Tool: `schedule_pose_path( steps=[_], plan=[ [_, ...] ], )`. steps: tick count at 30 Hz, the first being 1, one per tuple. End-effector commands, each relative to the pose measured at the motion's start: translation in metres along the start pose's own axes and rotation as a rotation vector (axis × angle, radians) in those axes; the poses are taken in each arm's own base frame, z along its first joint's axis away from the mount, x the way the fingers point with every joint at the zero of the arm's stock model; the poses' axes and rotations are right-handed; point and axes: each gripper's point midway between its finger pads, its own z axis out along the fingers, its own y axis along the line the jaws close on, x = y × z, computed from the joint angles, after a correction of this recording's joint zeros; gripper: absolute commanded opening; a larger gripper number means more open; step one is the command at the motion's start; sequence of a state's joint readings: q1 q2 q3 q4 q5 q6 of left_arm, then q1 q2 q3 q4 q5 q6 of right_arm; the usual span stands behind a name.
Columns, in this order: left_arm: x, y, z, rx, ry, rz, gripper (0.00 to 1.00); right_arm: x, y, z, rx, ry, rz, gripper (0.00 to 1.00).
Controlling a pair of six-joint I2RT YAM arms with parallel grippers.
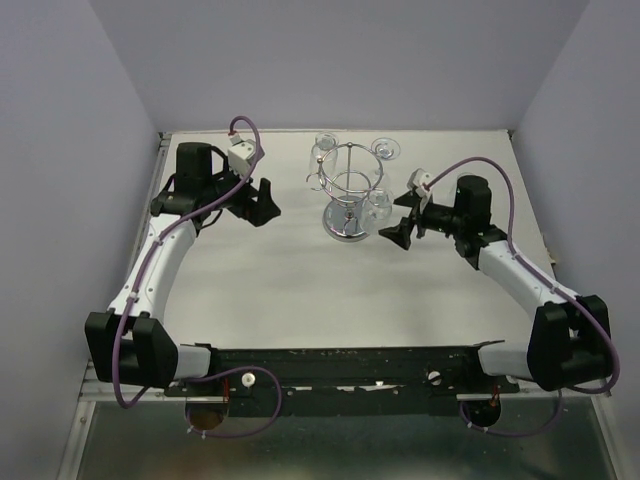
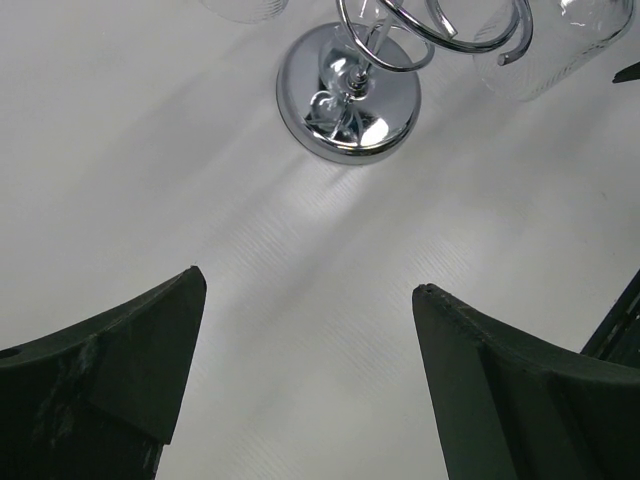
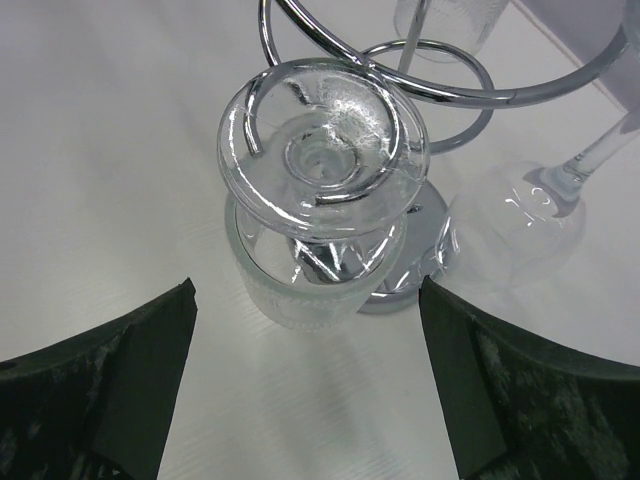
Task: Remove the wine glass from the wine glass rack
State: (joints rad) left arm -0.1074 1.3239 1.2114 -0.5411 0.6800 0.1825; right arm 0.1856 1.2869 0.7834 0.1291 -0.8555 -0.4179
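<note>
My right pincer [image 1: 405, 216] stands wide apart and empty, just beside the rack. My left pincer [image 1: 265, 200], spread just as wide, sits farther off across the surface [image 1: 300, 300]. The wine glass rack [image 1: 347, 190] stands between them. On its side facing my right arm hangs a wine glass [image 3: 322, 150], foot up, bowl down, stem vertical, directly ahead of that pincer. I judge the right arm better placed to take it.

In the left wrist view the top edge cuts off the wine glass rack [image 2: 349, 95]; only its base and lower loops show, and a glass bowl [image 2: 555, 50] beside it is cropped too. In the right wrist view the wine glass [image 3: 322, 150] hides most of the rack's base. From above, the clear glasses [image 1: 388, 150] are small but can be counted.
</note>
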Motion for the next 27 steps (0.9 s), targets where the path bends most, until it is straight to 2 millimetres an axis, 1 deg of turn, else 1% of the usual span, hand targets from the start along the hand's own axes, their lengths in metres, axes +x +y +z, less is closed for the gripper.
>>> schedule_pose_path(
  steps=[1,10,15,23,27],
  plan=[
    [-0.010,-0.002,-0.009,-0.033,-0.027,0.034,0.99,-0.014,0.002,0.014,-0.043,-0.052,-0.016,0.99],
    [-0.010,-0.002,-0.009,-0.040,-0.045,0.030,0.99,-0.023,-0.003,0.035,-0.025,-0.083,0.010,1.00],
    [-0.011,-0.003,-0.008,-0.040,-0.054,0.023,0.99,-0.022,-0.009,0.042,-0.002,-0.084,0.054,1.00],
    [-0.011,-0.006,-0.009,-0.039,-0.060,0.028,0.99,-0.018,-0.009,0.039,0.025,-0.081,0.069,0.90],
    [-0.011,-0.005,-0.007,-0.038,-0.060,0.026,0.99,-0.017,-0.010,0.037,0.037,-0.071,0.056,0.83]
  ],
)
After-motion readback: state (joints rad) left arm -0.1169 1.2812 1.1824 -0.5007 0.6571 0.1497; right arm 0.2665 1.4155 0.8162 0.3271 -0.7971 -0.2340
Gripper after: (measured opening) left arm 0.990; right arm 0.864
